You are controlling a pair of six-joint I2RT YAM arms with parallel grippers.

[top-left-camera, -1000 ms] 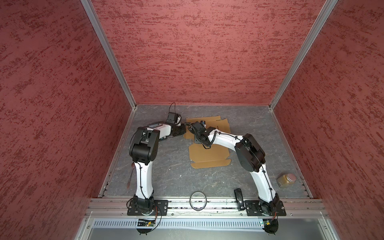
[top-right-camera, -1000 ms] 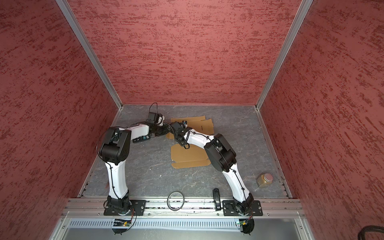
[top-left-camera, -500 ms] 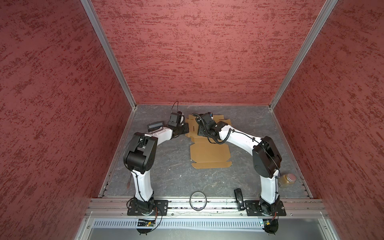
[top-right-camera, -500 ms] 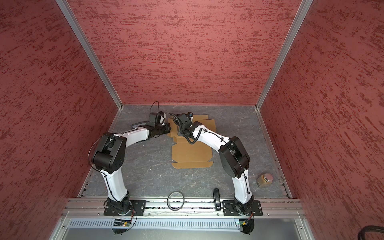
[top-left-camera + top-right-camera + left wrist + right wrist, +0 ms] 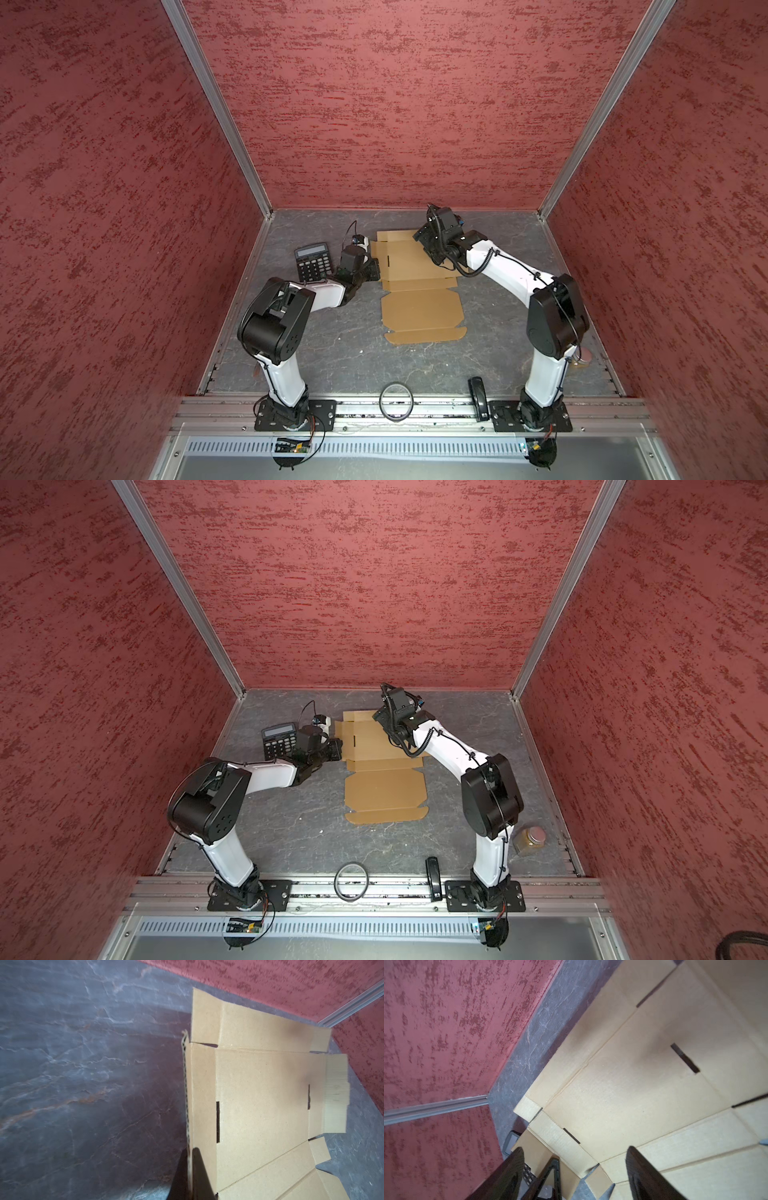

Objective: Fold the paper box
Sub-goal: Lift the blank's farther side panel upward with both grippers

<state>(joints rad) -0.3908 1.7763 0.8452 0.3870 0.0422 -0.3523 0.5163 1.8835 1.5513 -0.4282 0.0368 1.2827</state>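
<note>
Flat tan-brown die-cut cardboard paper box (image 5: 419,309) on grey tabletop (image 5: 332,345), centre toward 12 o'clock, left hand (image 5: 190,1153) pinching its 9 o'clock edge flap, right hand (image 5: 574,1148) spread above its 1 o'clock part

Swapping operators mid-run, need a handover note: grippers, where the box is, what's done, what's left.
Left gripper: shut on the left side flap of the paper box, beside the calculator.
Right gripper: open, empty, above the sheet's far right part.
Box: die-cut sheet in the middle of the table.
Done: no fold finished; panels lie flat, only the pinched flap looks slightly lifted.
Left: raise the walls, tuck tabs into slots, close the lid.
</note>
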